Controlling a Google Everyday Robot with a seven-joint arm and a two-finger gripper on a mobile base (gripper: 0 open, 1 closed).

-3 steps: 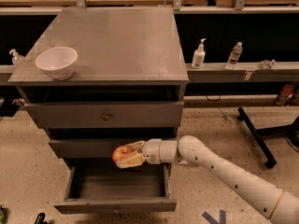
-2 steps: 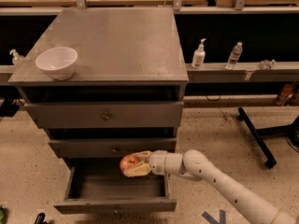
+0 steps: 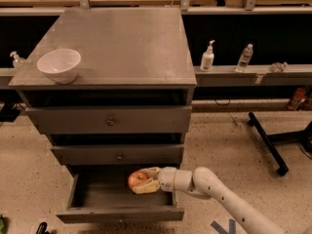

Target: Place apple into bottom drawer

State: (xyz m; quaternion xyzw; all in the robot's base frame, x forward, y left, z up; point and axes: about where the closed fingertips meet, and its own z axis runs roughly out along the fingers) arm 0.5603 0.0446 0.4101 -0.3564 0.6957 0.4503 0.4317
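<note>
The red-orange apple [image 3: 137, 179] is held in my gripper [image 3: 145, 180], whose pale fingers are shut on it from the right. It hangs inside the open bottom drawer [image 3: 78, 194], just above the drawer floor, toward the middle-right. My white arm reaches in from the lower right. The two upper grey drawers are shut.
A white bowl [image 3: 59, 65] stands on the cabinet top [image 3: 131, 43] at the left. A soap dispenser [image 3: 207, 57] and a plastic bottle [image 3: 244, 57] sit on the ledge to the right. A black stand leg [image 3: 265, 143] lies on the speckled floor at right.
My gripper with the apple has come down from the front of the middle drawer into the open bottom drawer, moving slightly right.
</note>
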